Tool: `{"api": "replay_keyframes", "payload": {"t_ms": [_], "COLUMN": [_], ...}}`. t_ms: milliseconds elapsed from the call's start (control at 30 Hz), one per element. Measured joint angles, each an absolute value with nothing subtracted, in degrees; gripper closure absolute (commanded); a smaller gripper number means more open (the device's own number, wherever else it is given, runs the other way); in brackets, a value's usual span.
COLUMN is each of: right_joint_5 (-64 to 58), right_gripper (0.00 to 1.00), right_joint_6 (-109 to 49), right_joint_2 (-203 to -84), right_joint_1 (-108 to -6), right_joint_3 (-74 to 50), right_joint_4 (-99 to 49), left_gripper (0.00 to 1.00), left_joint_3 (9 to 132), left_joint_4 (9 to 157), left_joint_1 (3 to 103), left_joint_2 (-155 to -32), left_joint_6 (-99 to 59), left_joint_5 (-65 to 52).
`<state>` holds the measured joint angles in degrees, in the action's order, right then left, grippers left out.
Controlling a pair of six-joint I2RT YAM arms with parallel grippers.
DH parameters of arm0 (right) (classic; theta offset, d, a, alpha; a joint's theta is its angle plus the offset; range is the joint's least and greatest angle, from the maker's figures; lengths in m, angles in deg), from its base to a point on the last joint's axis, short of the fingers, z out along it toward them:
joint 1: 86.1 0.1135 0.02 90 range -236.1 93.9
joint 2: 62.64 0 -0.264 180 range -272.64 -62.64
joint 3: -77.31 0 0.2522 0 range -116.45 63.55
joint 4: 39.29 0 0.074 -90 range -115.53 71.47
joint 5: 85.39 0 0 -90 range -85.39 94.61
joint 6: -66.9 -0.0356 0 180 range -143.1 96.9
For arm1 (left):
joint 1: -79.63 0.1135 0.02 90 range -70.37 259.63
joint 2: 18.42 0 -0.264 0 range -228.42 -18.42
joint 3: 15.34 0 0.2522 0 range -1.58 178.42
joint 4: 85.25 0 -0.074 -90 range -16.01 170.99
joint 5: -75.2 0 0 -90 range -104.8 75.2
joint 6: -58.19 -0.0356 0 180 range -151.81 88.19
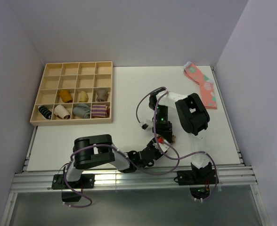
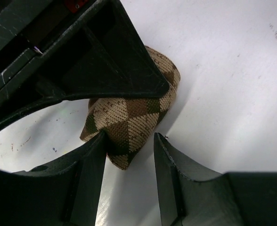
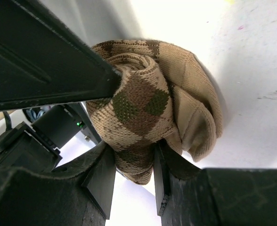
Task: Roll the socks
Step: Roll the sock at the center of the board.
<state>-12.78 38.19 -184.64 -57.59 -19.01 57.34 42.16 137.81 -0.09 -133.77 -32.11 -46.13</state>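
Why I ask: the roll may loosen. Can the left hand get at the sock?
Likely yes: a tip of the sock lies inside the open left hand; the right hand pinches it elsewhere.

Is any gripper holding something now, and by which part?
The right gripper pinches the socks, a rolled bundle, by the edge nearest its wrist. The left gripper only straddles one corner, a gap at one finger; it holds nothing.

Socks amid crowded fingers; table beyond
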Motion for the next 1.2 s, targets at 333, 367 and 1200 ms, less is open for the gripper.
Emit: {"api": "replay_keyframes", "payload": {"t_ms": [333, 367, 1200], "right_joint_5": [-13.76, -13.89, -15.12], "right_gripper": [0.71, 0.71, 0.71], "right_joint_6": [38.0, 38.0, 37.74], "right_joint_2": [-184.97, -184.97, -185.67], "right_joint_1": [-57.96, -57.96, -58.0], "right_joint_3": [-18.99, -18.99, -19.08], "right_joint_4": [58.12, 58.15, 58.76], "left_gripper": [0.52, 0.52, 0.5], "left_joint_3": [35.56, 34.6, 31.45], "left_joint_4": [140.32, 140.43, 146.05], "left_joint_1": [1.42, 2.03, 9.09], "left_joint_2": [-129.99, -129.24, -126.64], "left_joint_6": [-28.61, -27.87, -14.69], "left_joint_5": [-43.35, -42.52, -29.67]}}
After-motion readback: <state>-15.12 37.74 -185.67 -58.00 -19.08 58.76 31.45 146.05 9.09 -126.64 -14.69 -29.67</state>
